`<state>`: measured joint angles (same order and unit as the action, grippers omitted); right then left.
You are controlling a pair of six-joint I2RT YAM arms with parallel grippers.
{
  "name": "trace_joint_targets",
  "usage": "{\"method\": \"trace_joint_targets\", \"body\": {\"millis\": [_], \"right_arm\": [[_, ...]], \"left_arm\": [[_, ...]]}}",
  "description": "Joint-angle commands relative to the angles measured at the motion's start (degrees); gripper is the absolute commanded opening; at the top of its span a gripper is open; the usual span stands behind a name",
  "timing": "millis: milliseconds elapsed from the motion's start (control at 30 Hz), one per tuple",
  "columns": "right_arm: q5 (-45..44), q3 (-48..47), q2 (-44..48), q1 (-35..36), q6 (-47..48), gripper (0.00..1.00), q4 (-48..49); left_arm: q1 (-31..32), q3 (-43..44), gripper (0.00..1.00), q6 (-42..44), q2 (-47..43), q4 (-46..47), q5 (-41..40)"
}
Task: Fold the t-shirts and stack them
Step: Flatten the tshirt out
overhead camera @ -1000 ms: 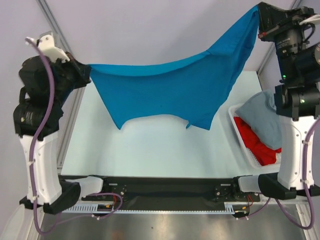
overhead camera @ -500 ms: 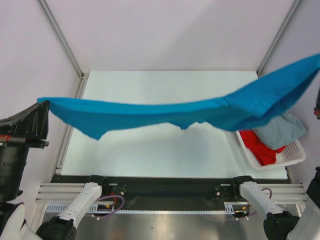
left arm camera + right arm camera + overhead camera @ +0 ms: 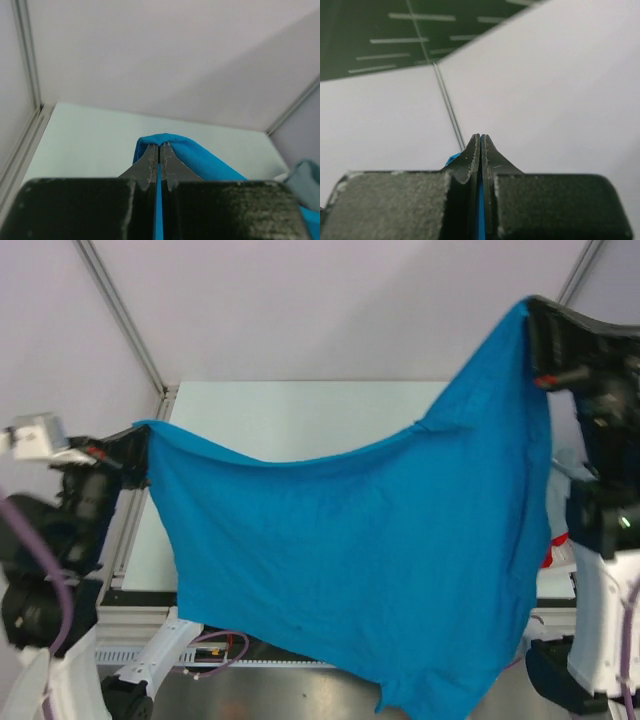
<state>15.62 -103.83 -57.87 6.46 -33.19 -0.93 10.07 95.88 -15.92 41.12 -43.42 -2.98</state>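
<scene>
scene: two arms are holding a bright blue t-shirt (image 3: 350, 560) spread in the air above the pale table (image 3: 300, 405).
left gripper (image 3: 140, 440): it is pinching one upper corner of the shirt at the left edge of the table, with its jaws pressed together on a thin fold of cloth.
right gripper (image 3: 535, 320): it is clamping the opposite corner, higher up at the far right, with only a sliver of blue showing between its closed jaws.
where the shirt is: it is hanging as a broad sheet between the two grippers, sagging in the middle and drooping toward the near edge.
how it is likely handling: it is draping limply, so it is probably light and soft. it may swing and crease easily, and it may slip from a shallow pinch.
where to hold: corners or shoulder seams seem best, with plenty of cloth in each bite.
other shirts: a pale grey-blue shirt (image 3: 306, 182) is peeking in at the right, and the rest is hiding behind the blue cloth.
</scene>
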Motion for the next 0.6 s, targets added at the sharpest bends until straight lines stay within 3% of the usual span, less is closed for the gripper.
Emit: {"method": "trace_joint_targets", "body": {"millis": [0,233,333,567], "right_arm": [[1.8,6.4,-7.1,-0.1,-2.0,0.0,4.2],[0.0,21.5,-18.0,2.1,1.5,0.0,15.0],[-0.1,24.2,-26.7,2.3,3.3,0.0,20.5],[1.1,11.8,-49.7,2.5,5.0,0.0,20.0]], "left_arm": [[-0.6,-9.5,0.0,1.2,3.8,4.4,-8.2],[-1.4,-33.4,0.0,-1.2,13.5,18.9,-13.4],[-3.5,-37.4,0.0,-2.8,22.7,26.1,-12.5],[-10.0,-23.4,0.0,-1.2,51.6,26.6,-2.2]]}}
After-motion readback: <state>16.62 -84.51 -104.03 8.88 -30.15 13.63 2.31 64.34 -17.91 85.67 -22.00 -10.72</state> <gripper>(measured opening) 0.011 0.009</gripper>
